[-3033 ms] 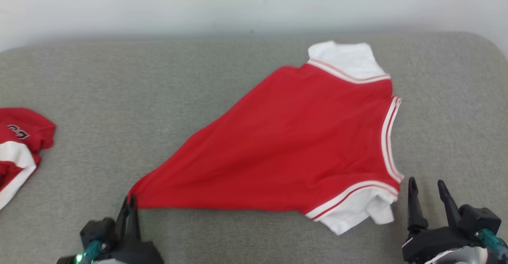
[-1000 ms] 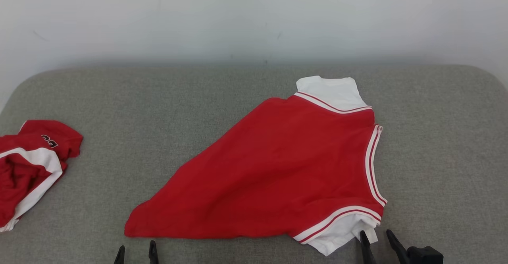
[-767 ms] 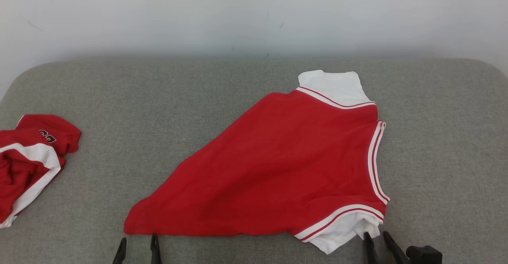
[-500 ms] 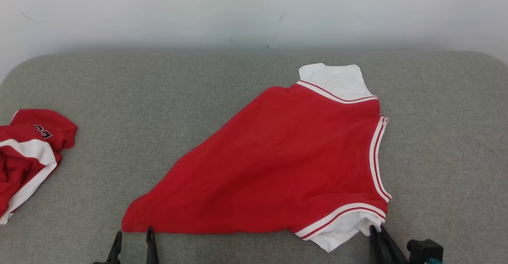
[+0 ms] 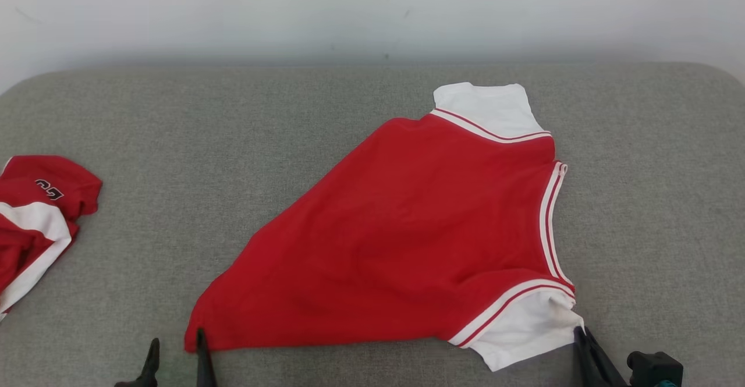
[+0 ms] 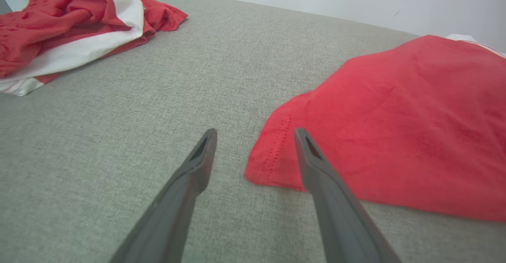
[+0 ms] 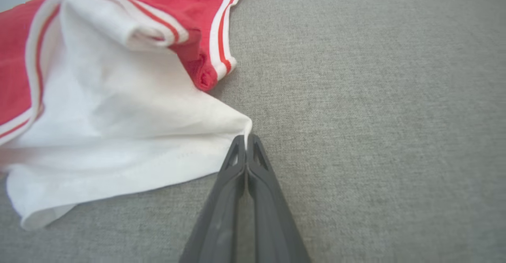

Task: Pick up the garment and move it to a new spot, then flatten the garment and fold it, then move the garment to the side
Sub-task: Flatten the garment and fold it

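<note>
Right pincer (image 7: 246, 138): clamped thin, fingertips together on the very tip of the near white sleeve (image 7: 118, 116) of the garment (image 5: 419, 230). Left pincer (image 6: 255, 134): wide and empty, poised low with the red hem corner (image 6: 272, 164) showing between its two fingers, nearer the right-hand one in the left wrist view; impossible to tell whether touching cloth. Looks like the flattening step: already laid out on the grey upholstered surface (image 5: 233, 142), not yet squared or folded. Calls next for closing the left pincer on that hem corner, then drawing both held points apart and toward the near edge to take out the slant. Calls also for a gentle pull, given the thin bite of cloth in the right grip, likely to slip. Lying right of centre in the head view, near edge close to both pincers: a red top with white sleeves and red-and-white striped trim, spread in a skewed triangle, broad at the right and tapering to the left corner. Mostly smooth, with soft shallow ripples and a small roll of trim beside the held sleeve. Well apart at far left, a second red-and-white garment (image 5: 35, 212), crumpled.
</note>
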You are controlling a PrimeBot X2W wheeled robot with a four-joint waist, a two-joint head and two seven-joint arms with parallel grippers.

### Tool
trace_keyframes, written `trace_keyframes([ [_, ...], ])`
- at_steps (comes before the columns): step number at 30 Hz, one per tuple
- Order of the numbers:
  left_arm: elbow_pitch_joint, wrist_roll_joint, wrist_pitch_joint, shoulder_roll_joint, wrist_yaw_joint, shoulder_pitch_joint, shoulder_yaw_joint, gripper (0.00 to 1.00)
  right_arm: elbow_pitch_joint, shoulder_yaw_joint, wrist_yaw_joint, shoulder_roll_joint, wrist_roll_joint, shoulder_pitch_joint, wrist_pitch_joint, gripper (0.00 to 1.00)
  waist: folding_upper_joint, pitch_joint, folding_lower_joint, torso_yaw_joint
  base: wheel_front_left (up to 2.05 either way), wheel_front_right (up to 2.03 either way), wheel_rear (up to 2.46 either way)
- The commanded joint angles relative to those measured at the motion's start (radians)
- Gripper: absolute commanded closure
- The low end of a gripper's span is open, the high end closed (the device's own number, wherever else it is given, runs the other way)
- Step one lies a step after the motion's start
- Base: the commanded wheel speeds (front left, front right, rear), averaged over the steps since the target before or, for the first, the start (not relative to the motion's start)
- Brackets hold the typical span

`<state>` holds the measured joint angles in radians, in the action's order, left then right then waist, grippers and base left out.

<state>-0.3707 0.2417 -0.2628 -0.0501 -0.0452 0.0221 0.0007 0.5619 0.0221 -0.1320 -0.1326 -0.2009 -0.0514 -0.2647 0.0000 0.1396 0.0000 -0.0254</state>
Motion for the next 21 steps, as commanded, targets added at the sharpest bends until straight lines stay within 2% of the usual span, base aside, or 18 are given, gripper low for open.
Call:
trace_keyframes([
  [1, -0.003, 0.007, -0.003, -0.001, -0.003, 0.008, 0.003, 0.0, 0.002, 0.005, 0.003, -0.009, -0.002, 0.015, 0.001, 1.0, 0.0, 0.004, 0.0, -0.004, 0.0, 0.0, 0.0],
  [8, -0.035, 0.02, -0.003, 0.0, 0.026, 0.027, 0.011, 0.0, -0.006, 0.013, 0.003, -0.02, 0.0, 0.009, 0.002, 1.0, 0.0, 0.024, 0.0, -0.03, 0.0, 0.0, 0.0],
  [21, -0.091, 0.053, -0.003, 0.0, 0.011, 0.013, -0.067, 0.0, -0.019, 0.029, 0.003, -0.015, 0.011, -0.002, 0.001, 1.0, 0.0, 0.033, 0.0, -0.041, 0.0, 0.0, 0.0],
])
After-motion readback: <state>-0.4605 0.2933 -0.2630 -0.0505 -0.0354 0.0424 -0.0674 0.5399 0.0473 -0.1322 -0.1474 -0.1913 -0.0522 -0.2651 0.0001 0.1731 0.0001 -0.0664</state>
